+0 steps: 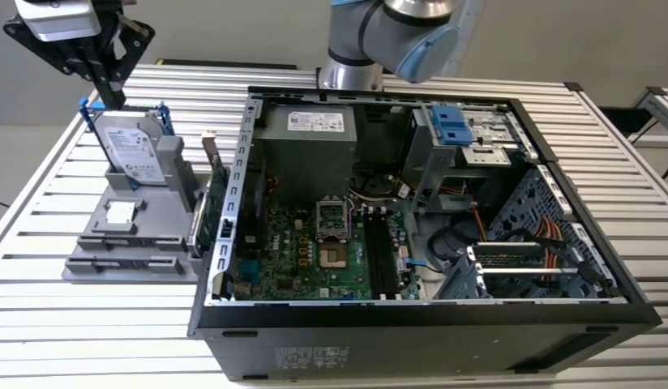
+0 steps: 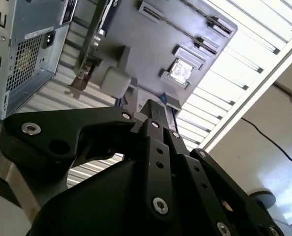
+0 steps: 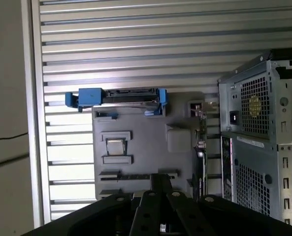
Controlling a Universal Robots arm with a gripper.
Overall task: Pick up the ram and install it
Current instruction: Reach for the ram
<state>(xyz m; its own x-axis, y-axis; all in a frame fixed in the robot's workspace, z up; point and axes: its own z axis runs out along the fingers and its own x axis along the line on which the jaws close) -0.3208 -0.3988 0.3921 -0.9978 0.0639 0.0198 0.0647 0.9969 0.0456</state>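
Observation:
My gripper (image 1: 110, 91) hangs at the exterior view's upper left, above the far end of the grey parts holder (image 1: 91, 271), its black fingers pressed together with nothing between them. In both wrist views the fingertips (image 3: 158, 183) (image 2: 155, 112) point down at the holder. The ram appears as a thin dark strip (image 3: 136, 176) standing on edge between two grey clips in the holder's long slot; the second wrist view shows that strip (image 2: 185, 22) too. The open computer case (image 1: 421, 312) lies beside the holder, motherboard (image 1: 312, 243) facing up.
A silver hard drive with blue bracket (image 1: 134, 146) stands in the holder just below the gripper. A green circuit card (image 1: 213, 207) stands at the holder's edge against the case wall. The slatted metal table (image 1: 53, 324) surrounds both. The arm's base (image 1: 350, 73) rises behind the case.

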